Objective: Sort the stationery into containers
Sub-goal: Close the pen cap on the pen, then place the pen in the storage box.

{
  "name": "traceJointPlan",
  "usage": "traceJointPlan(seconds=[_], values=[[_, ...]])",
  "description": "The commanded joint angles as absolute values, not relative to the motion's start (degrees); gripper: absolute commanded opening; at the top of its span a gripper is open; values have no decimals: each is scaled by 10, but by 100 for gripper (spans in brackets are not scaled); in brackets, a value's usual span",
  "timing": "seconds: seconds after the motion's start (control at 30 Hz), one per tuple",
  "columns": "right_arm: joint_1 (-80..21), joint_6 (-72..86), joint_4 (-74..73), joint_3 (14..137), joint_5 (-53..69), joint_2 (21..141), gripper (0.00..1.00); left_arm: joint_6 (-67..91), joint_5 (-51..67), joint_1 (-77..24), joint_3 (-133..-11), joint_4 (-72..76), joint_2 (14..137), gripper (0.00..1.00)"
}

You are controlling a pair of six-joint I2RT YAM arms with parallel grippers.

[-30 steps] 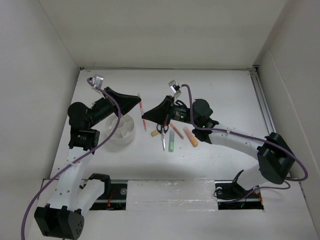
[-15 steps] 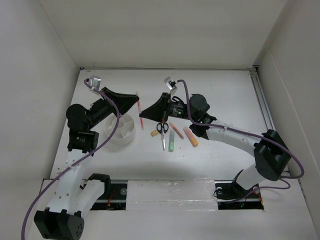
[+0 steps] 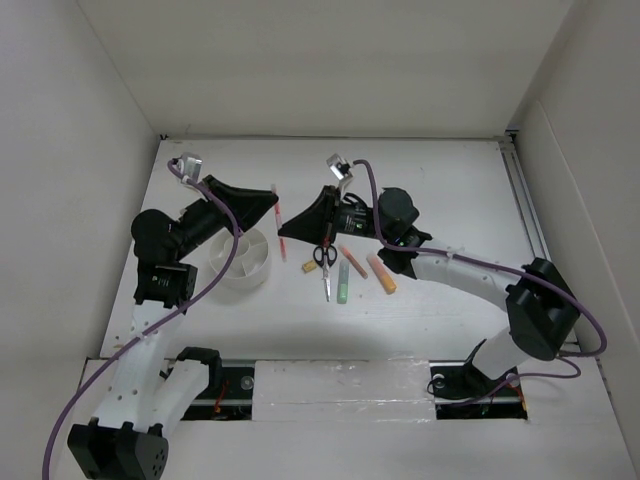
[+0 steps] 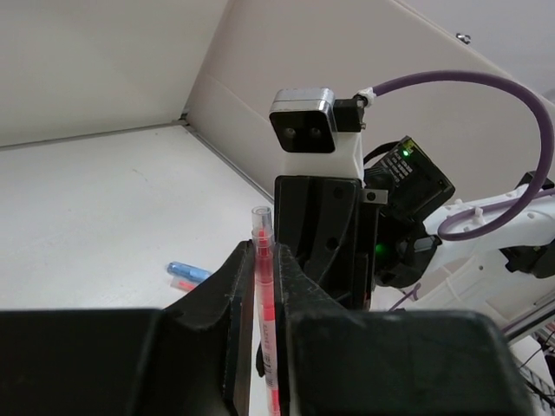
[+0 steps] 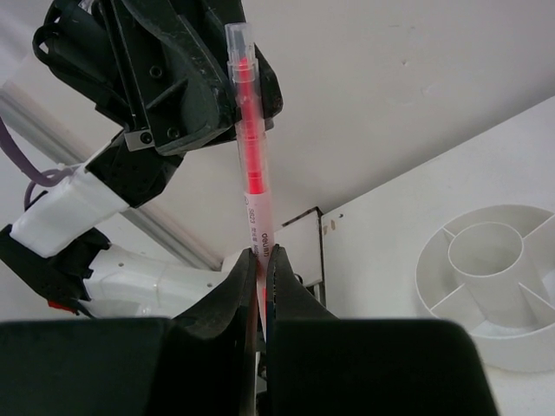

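The left hand [image 3: 274, 197] is clenched on a red pen [image 3: 279, 215]. Its wrist view shows the barrel pinched between the two dark fingers [image 4: 232, 286], with the clear cap sticking out past them. The right hand [image 3: 283, 234] is clamped on the same pen. In its wrist view the fingers [image 5: 236, 282] close on the printed lower part of the barrel, and the capped end reaches up beside the left hand.

In the top view, the left hand grips the farther part of the pen and the right hand the nearer part. The two hand tips sit just beside each other, and a short red end pokes out toward the near side.

Compared with a second ago, the right arm has swung a little to the left and toward the far side. The pen and both hand tips have shifted slightly left with it. Over the last half second almost nothing has changed.

The pen sits over the gap between the tub and the loose stationery. The round white tub [image 3: 243, 262] stands on the counter [image 3: 450, 190] left of the pen, partly under the left arm. Its wedge compartments and round middle well show only bare white plastic where they are visible.

Right of the pen, a tan eraser [image 3: 308, 267] lies just left of the black-handled scissors [image 3: 325, 268]. Beyond the scissors come a green marker [image 3: 342, 291], a thin pink pen [image 3: 351, 262] and an orange marker [image 3: 381, 275]. A blue marker [image 4: 186, 269] lies farther off on the counter in the left wrist view.
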State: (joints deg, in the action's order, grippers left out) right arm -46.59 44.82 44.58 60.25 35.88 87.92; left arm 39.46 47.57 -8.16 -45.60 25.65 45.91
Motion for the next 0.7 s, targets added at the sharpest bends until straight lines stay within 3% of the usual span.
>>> traceJointPlan(seconds=[0.0, 0.13, 0.17, 0.2, 0.27, 0.47, 0.67], values=[[-458, 445, 585, 628, 303, 878, 0, 394, 578, -95, -450, 215, 459, 7], [-469, 445, 591, 623, 308, 889, 0, 427, 571, -95, -455, 241, 454, 44], [-469, 445, 591, 623, 308, 895, 0, 432, 560, -95, -465, 248, 454, 59], [-469, 445, 591, 623, 308, 895, 0, 432, 552, -95, -471, 248, 447, 83], [-469, 445, 591, 623, 308, 905, 0, 432, 521, -95, -499, 233, 439, 100], [-469, 440, 585, 628, 308, 925, 0, 425, 440, -95, -582, 166, 433, 100], [-469, 382, 585, 669, 294, 987, 0, 410, 90, -95, -685, -55, 438, 100]])
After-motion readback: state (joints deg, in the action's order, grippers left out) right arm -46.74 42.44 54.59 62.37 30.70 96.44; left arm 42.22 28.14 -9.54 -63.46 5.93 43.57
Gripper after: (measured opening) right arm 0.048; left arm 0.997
